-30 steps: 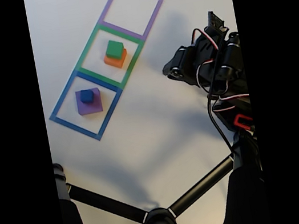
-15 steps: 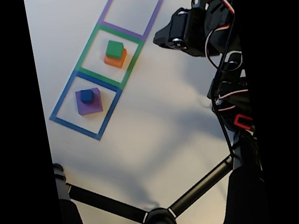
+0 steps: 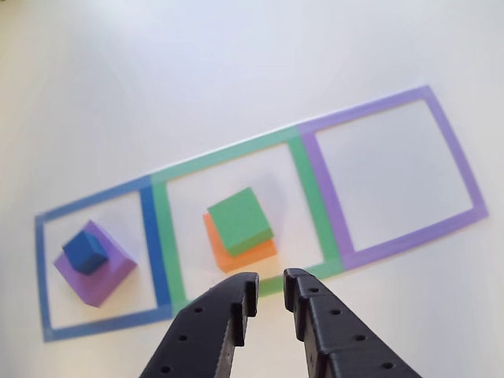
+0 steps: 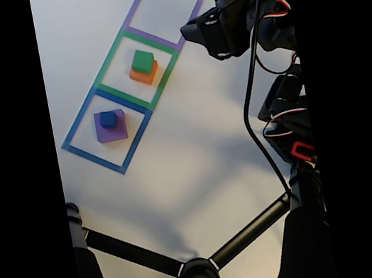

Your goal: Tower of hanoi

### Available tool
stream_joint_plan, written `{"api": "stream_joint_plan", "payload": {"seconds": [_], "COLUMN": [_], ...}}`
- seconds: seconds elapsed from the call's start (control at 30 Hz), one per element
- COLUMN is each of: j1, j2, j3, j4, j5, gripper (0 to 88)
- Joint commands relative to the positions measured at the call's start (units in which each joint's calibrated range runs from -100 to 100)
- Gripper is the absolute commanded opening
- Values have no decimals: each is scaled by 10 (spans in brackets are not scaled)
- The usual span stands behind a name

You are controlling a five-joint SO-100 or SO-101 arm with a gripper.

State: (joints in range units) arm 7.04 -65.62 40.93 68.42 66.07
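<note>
- The surface is a plain white tabletop (image 4: 174,155), evenly lit, with soft grey shadows across its lower part in the fixed view; no walls or room show.
- Three tape squares lie in a row on it, edges shared: a blue tape square (image 3: 41,268), a green tape square (image 3: 303,169) in the middle and a purple tape square (image 3: 461,165).
- In the blue square the purple slab (image 3: 102,277) lies flat with the small blue cube (image 3: 85,252) on top.
- In the green square the orange block (image 3: 250,252) carries the green cube (image 3: 239,219), set slightly askew.
- The inside of the purple square is bare table.
- The gripper (image 3: 269,290) hangs above the table just beside the near edge of the green square, close to the orange-and-green stack, touching nothing; its black jaws stand a narrow gap apart and hold nothing.
- In the fixed view the arm (image 4: 237,22) reaches in from the right with red, white and black wires (image 4: 250,92) looping along it.
- Black tripod legs (image 4: 194,267) cross the lower part of that view.
</note>
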Motion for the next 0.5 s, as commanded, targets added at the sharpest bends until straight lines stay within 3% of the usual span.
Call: {"api": "stream_joint_plan", "payload": {"seconds": [0.0,0.13,0.23,0.27,0.3,0.37,0.4,0.47], "j1": [27,41,54,59,68,89,95,111], "j2": [-54,-89,-123,-132,-137,-144,-144,-139], "j3": [17,18,45,54,61,83,94,117], "j4": [3,46,31,15,13,26,26,16], "j5": [251,339,328,268,262,334,339,339], "gripper": [13,12,12,12,13,12,12,102]}}
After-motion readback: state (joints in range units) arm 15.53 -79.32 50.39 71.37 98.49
